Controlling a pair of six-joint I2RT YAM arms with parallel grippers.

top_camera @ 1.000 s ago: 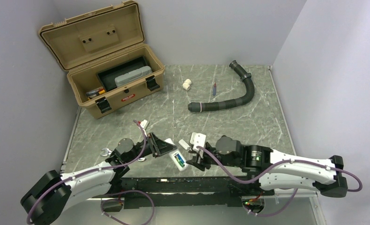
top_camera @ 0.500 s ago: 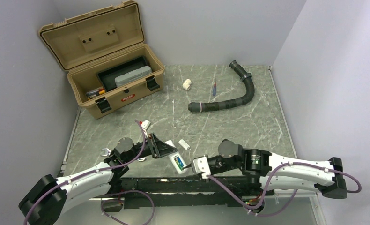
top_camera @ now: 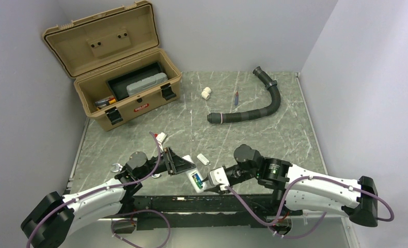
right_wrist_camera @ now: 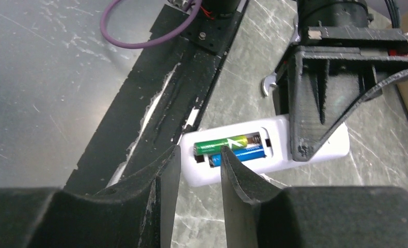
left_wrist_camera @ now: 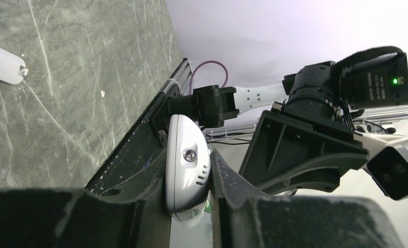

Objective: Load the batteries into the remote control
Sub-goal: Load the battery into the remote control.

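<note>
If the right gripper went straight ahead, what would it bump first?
Probably the remote: the right gripper points at its open bay, where the batteries lie. Depth is hard to judge.

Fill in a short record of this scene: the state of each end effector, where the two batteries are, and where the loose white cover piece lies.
Left end effector: shut on the remote control, gripping the end away from the batteries
Right end effector: open, holding nothing, fingertips close to the remote's compartment end
Green battery: lying in the open compartment
Blue battery: in the compartment beside the green one
Cover piece: on the table, apart from the remote
</note>
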